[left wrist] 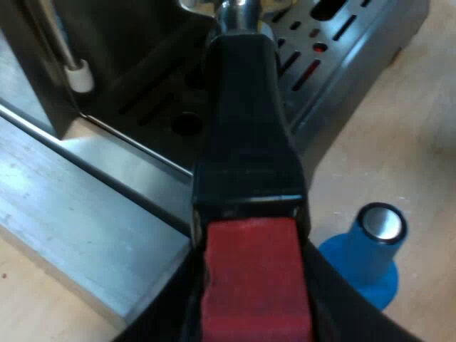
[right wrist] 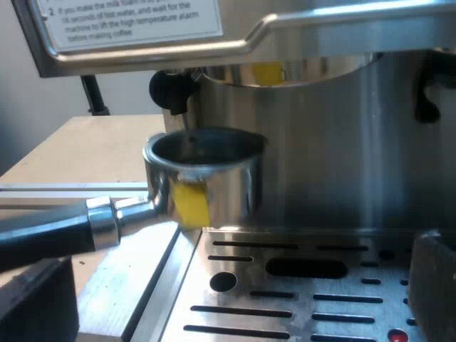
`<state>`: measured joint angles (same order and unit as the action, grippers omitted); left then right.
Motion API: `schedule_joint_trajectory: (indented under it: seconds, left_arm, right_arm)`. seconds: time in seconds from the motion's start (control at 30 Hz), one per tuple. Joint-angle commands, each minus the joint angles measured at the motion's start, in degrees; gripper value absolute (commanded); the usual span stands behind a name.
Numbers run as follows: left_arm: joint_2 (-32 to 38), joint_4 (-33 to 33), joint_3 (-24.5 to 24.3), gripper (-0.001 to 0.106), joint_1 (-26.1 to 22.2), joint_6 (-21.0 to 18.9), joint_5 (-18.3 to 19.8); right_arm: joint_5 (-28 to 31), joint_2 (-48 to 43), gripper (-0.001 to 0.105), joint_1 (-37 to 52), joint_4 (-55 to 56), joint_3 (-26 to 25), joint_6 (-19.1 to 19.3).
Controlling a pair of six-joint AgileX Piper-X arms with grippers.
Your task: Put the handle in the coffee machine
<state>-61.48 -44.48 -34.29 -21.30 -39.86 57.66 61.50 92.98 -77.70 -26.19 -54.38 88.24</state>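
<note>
Holder (right wrist: 206, 178) status: not locked in. The handle (left wrist: 246, 121) is clamped by the left gripper (left wrist: 253, 317), with fingers closed on it from both sides right at the red end (left wrist: 253, 274). The handle is pointed at the espresso machine (right wrist: 342, 157) and runs out over the drip tray (right wrist: 299, 303).

From the right wrist view, the holder's cup end is seen held roughly level, above the drip tray and under the brew head (right wrist: 292, 71). A clear gap is seen between cup rim and head, so no contact is made. A yellow tag (right wrist: 191, 203) is seen on the cup's outer wall, next to the neck where the handle joins. What is inside the cup cannot be told.

The right gripper (right wrist: 235, 292) is held low over the drip tray at the machine's front. Its fingers are spread wide and nothing is held between them.

A blue tamper (left wrist: 370, 249) is stood upright on the wooden table (left wrist: 406, 142), near the drip tray's corner and apart from the handle. A steam wand (left wrist: 68, 50) with a white tip is seen hanging beside the tray.
</note>
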Motion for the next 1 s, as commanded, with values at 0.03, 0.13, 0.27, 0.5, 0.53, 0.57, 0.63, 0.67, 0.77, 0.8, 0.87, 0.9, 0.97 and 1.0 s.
schedule_joint_trajectory:
  seconds: [0.03,0.13,0.27,0.5,0.53,0.57,0.63,0.67,0.77,0.8,0.87,0.9,0.97,1.0]
  left_arm:
    - [-1.4,1.1,-1.7,0.000,0.2,1.3,4.1]
    - [-3.5,1.1,-2.8,0.000,0.2,1.8,4.5]
    - [-5.0,1.0,-3.8,0.000,0.5,2.5,5.7]
    - [-7.2,1.0,-6.3,0.000,5.4,2.5,5.7]
    - [-7.3,1.2,-6.8,0.000,6.1,2.5,5.7]
    - [-7.2,1.4,-7.1,0.000,6.3,2.5,5.7]
    - [-7.4,2.4,-7.8,0.000,6.3,2.3,5.7]
    - [-7.6,2.7,-7.9,0.000,6.3,2.2,5.7]
    - [-9.8,2.8,-8.8,0.000,6.1,2.2,5.8]
    - [-10.3,2.8,-8.9,0.000,6.1,2.2,6.1]
    - [-11.3,2.8,-9.1,0.000,6.1,2.2,7.1]
    - [-11.7,2.8,-9.0,0.000,6.1,2.2,7.5]
    - [-11.8,3.2,-9.0,0.000,6.2,2.3,8.0]
    - [-11.8,3.4,-9.2,0.000,6.2,2.5,8.1]
  right_arm:
    - [-0.5,0.4,0.095,0.5,-1.0,-0.1,0.7]
    - [-1.3,1.1,0.095,0.9,-1.0,-0.1,0.7]
    - [-1.3,1.7,0.095,1.3,-1.6,-0.1,0.7]
    - [-1.8,2.0,0.095,1.7,-4.8,-0.1,0.7]
    - [-1.8,2.0,0.095,1.7,-4.8,-0.1,0.7]
    - [-1.8,2.0,0.095,1.7,-4.8,-0.1,0.7]
    - [-1.8,2.0,0.095,1.7,-4.8,-0.1,0.7]
    - [-1.8,2.0,0.095,1.7,-4.8,-0.1,0.7]
    - [-1.8,2.0,0.095,1.7,-4.8,-0.1,0.7]
    - [-1.8,2.0,0.095,1.7,-4.8,-0.1,0.7]
    - [-1.8,2.0,0.095,1.7,-4.8,-0.1,0.6]
    - [-1.8,2.0,0.095,1.7,-4.8,-0.1,0.4]
    - [-1.8,2.0,0.095,1.7,-4.8,-0.1,0.4]
    - [-1.8,2.0,0.095,1.7,-4.8,-0.1,0.4]
